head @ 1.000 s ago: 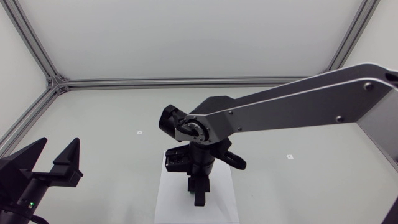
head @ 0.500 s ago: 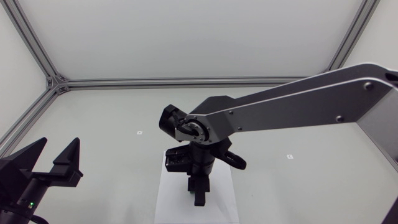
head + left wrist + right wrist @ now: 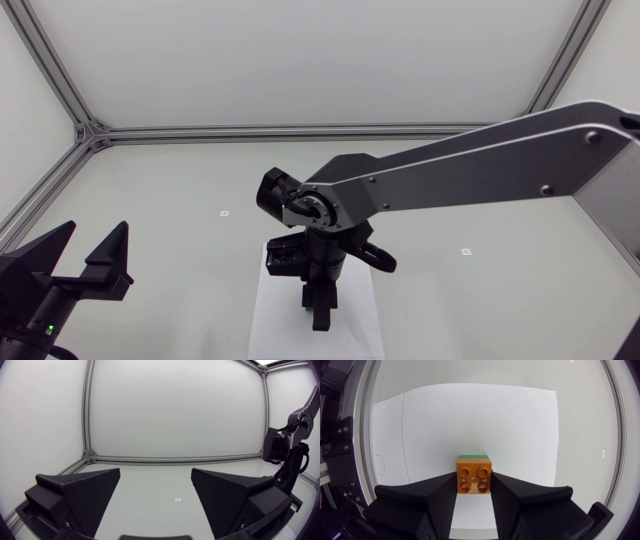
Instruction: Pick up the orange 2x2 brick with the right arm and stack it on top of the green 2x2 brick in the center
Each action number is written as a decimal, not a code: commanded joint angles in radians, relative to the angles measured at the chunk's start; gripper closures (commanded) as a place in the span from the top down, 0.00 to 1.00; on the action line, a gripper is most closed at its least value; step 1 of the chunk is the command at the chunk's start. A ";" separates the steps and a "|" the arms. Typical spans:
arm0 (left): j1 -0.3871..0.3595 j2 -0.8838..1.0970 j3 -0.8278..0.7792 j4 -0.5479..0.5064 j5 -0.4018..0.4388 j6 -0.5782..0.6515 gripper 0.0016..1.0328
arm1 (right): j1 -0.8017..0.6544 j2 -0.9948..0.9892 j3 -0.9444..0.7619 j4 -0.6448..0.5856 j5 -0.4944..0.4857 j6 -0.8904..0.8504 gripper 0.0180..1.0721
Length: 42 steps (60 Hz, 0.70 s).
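A pale table (image 3: 180, 180) enclosed by a metal frame, with two robot arms. A white sheet (image 3: 268, 322) lies on it, midway between the side edges and toward the near edge.

The right arm (image 3: 470, 170) comes in from the right edge and reaches over the middle, with its wrist turned straight down above the sheet. The right gripper (image 3: 474, 481) is narrowed onto the orange brick (image 3: 474, 472), one black finger pressed against each side. The brick's four studs face up. Behind and beneath the orange brick a thin strip of the green brick (image 3: 472, 454) shows. The orange one sits directly over it, though I cannot tell whether it is pressed fully home. Both bricks are on the sheet at the centre of the table, hidden by the wrist when seen from above.

The left gripper (image 3: 96, 234) hangs over the near left corner, well apart from the bricks. Its two wedge fingers are spread wide with nothing between them.

Two small marks sit on the bare table, one (image 3: 224, 213) toward the left edge and one (image 3: 465, 251) toward the right.
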<state>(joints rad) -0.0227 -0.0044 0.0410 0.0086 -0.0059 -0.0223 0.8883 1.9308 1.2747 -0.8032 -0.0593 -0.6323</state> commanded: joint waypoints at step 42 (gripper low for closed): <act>0.003 -0.008 -0.041 -0.015 0.004 0.013 0.96 | -0.003 -0.010 -0.037 -0.027 0.013 0.005 0.19</act>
<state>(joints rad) -0.0223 -0.0044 0.0410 0.0090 -0.0059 -0.0223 0.8883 1.9244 1.2739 -0.8082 -0.0540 -0.6327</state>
